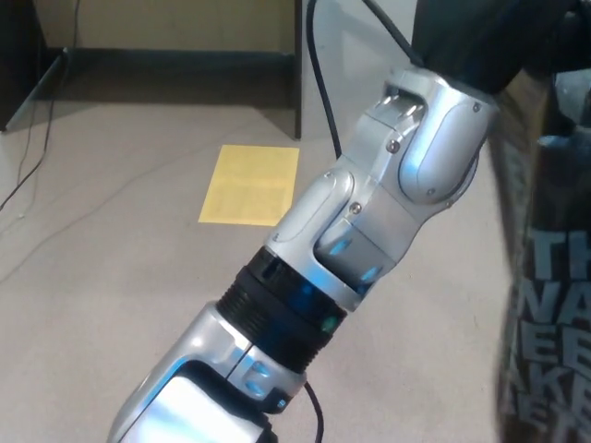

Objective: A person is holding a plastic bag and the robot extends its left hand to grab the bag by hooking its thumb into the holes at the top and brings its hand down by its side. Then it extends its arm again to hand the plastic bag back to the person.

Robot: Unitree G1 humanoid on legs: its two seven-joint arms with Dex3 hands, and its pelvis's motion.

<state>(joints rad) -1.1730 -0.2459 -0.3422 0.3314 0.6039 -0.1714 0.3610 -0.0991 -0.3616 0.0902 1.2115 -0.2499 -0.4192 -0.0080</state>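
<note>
left arm: the silver forearm (pixel 360 240) runs diagonally up from bottom left, stretched way out toward the top right

left hand: only a dark bit of it (pixel 480 37) shows at the top edge, rest is cut off, so I honestly can't tell how the fingers sit or whether the thumb is hooked into anything

plastic bag: black bag with pale lettering (pixel 549 277) hanging along the right edge, just beside the arm, blurry

right hand: nowhere in the shot

floor: beige carpet with a yellow sheet of paper (pixel 249 185) lying on it, well apart from the bag

progress: my guess is we're in an arm-out phase, either the grab or the hand-back; can't tell which

person: not visible
</note>
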